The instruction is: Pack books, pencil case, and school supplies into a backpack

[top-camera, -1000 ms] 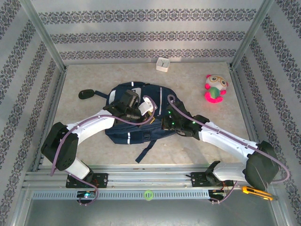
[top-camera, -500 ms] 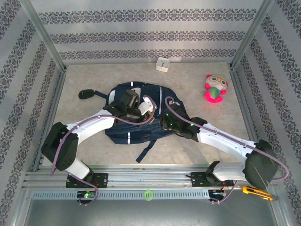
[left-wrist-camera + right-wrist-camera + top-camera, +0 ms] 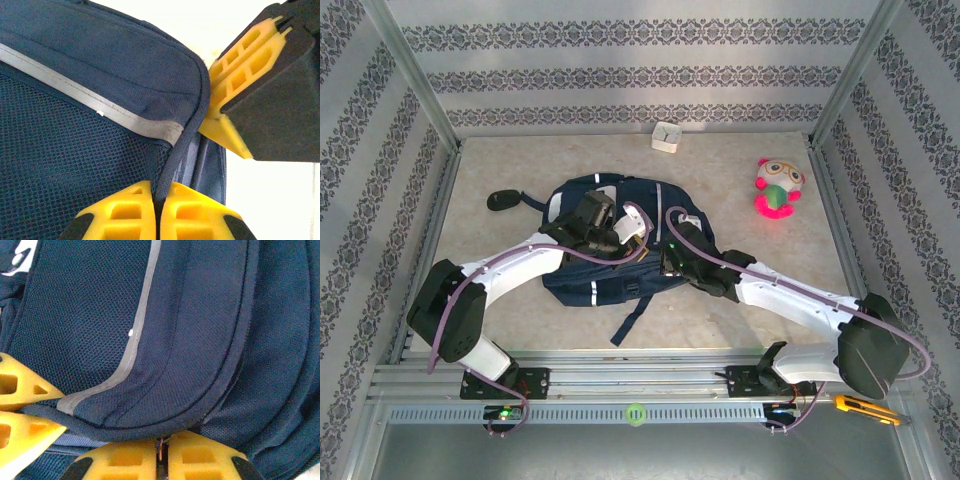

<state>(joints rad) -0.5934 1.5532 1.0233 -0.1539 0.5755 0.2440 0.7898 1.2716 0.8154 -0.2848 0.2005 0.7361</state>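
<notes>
The navy backpack (image 3: 610, 270) lies flat in the middle of the table, its grey stripe (image 3: 100, 107) showing in both wrist views. My left gripper (image 3: 645, 245) is shut on a dark piped edge of the backpack (image 3: 170, 165), which runs down between its yellow fingertips (image 3: 159, 197). My right gripper (image 3: 666, 262) is right beside it, shut on a small metal zipper pull (image 3: 160, 450) at the backpack's seam. The small pale boxy clock stands at the back wall. The books are out of view.
A pink-and-green plush toy (image 3: 777, 188) sits at the back right. A black oval object (image 3: 502, 200) lies left of the backpack. A loose strap (image 3: 630, 322) trails toward the near edge. An orange tool (image 3: 865, 408) rests on the front rail.
My right gripper has slid slightly left and away along the backpack's seam, closer to the left gripper. The left arm has held still.
</notes>
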